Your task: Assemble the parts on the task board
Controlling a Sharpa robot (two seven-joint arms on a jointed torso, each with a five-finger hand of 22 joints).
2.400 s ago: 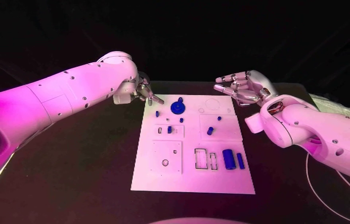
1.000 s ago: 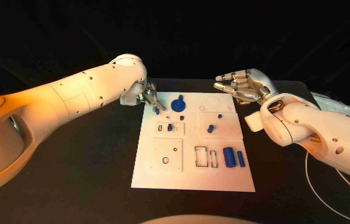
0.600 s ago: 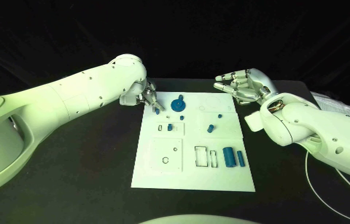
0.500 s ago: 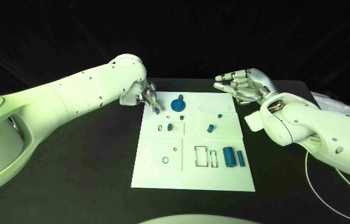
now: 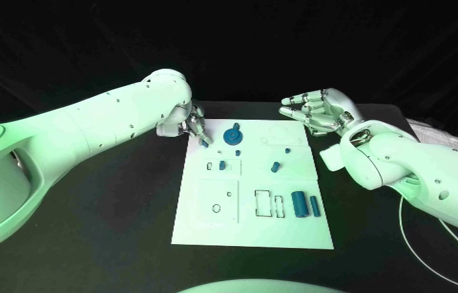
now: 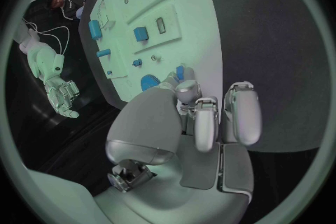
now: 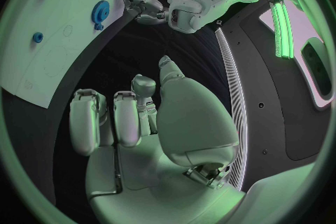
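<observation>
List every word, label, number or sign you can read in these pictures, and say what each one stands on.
None can be read.
Task board: black outlines round its recesses, no letters or numbers.
Blue parts, such as the gear: no markings visible.
Left hand and right hand: no legible labels; dark dots on the arms, not text.

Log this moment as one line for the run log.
left robot hand: fingertips at small blue part, far-left of task board, grasp unclear | right robot hand: curled, holding nothing, off board's far-right corner
</observation>
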